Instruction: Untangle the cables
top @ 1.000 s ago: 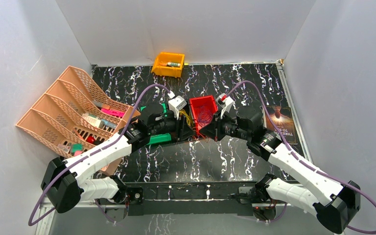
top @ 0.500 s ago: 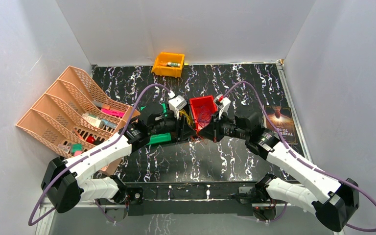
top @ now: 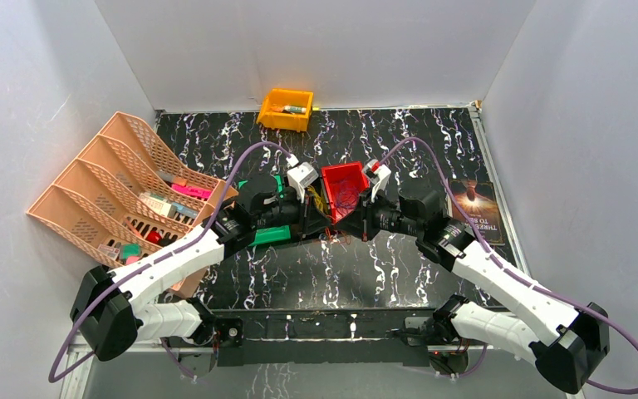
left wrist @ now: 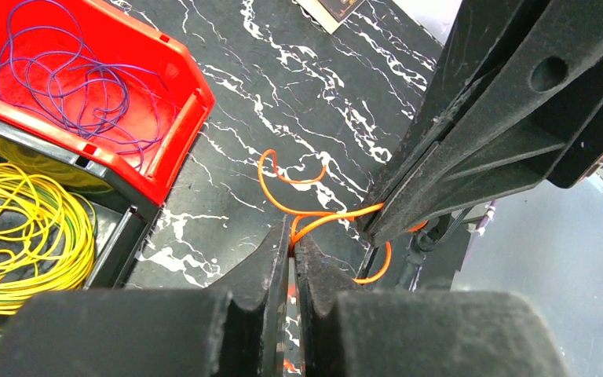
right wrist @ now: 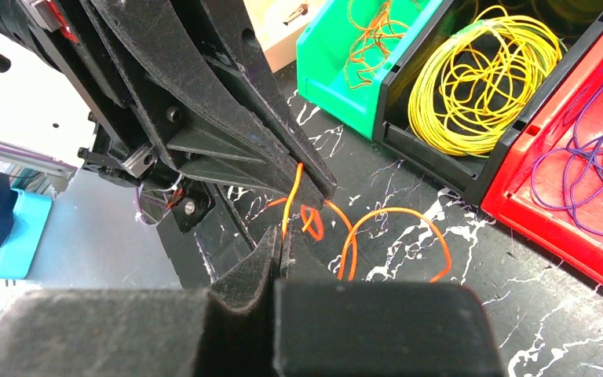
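An orange cable (left wrist: 292, 179) hangs in loose loops from my grippers, above the black marbled table in front of the bins. My left gripper (left wrist: 292, 239) is shut on one strand of it. My right gripper (right wrist: 280, 236) meets it tip to tip and is shut on the same orange cable (right wrist: 396, 212). In the top view both grippers, left (top: 326, 224) and right (top: 345, 224), touch just below the red bin (top: 342, 176). A purple cable (left wrist: 71, 86) fills the red bin and a yellow coil (right wrist: 471, 86) fills the black bin (right wrist: 432, 145). More orange wire (right wrist: 365, 39) lies in a green bin (right wrist: 330, 86).
A peach slotted file rack (top: 125, 191) with small items stands at the left. An orange bin (top: 286, 109) sits at the back wall. A dark book (top: 475, 204) lies at the right. The table's near edge runs well away from both grippers.
My left gripper's jaws have closed onto the orange cable. The right arm has shifted slightly left, so the two grippers now meet.
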Tool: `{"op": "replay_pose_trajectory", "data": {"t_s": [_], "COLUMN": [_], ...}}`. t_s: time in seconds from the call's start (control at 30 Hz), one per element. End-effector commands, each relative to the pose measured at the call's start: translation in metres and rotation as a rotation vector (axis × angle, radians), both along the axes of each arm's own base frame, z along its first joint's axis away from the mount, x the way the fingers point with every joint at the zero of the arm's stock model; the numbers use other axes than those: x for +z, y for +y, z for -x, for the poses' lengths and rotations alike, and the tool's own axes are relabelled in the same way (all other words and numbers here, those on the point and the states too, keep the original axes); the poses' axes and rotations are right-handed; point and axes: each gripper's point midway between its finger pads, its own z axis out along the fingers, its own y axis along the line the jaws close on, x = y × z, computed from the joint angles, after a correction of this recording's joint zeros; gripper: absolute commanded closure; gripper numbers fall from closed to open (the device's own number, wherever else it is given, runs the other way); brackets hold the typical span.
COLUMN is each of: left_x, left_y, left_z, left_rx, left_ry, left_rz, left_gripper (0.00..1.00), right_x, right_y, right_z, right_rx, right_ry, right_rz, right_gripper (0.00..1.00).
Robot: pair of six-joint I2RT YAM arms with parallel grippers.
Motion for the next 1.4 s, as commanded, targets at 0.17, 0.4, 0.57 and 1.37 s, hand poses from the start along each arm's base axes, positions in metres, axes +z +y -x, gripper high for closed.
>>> {"op": "replay_pose_trajectory", "data": {"t_s": [0.17, 0.4, 0.57, 1.37], "left_x": [0.026, 0.023, 0.025, 0.028], "left_y": [0.001, 0.001, 0.0, 0.021], "left_z": [-0.007, -0.013, -0.012, -0.006], "left_rx": [0.037, 0.083, 0.075, 0.111], "left_ry": [-0.049, 0.001, 0.013, -0.007], "left_rz": [0.03, -0.002, 0.008, -0.058], "left_gripper": [1.0, 1.0, 1.0, 1.0], "right_x": [0.006, -0.018, -0.037, -0.04], "right_y": [-0.003, -0.015, -0.037, -0.105], "right_z": [-0.009, -0.028, -0.063, -0.101], "right_rx": [-0.045, -0.158, -0.391, -0.782], "right_ry": [-0.048, -0.055, -0.069, -0.19], "right_rz": [-0.018, 0.069, 0.137, 0.271], "right_gripper": [0.73, 0.64, 0.61, 0.64]}}
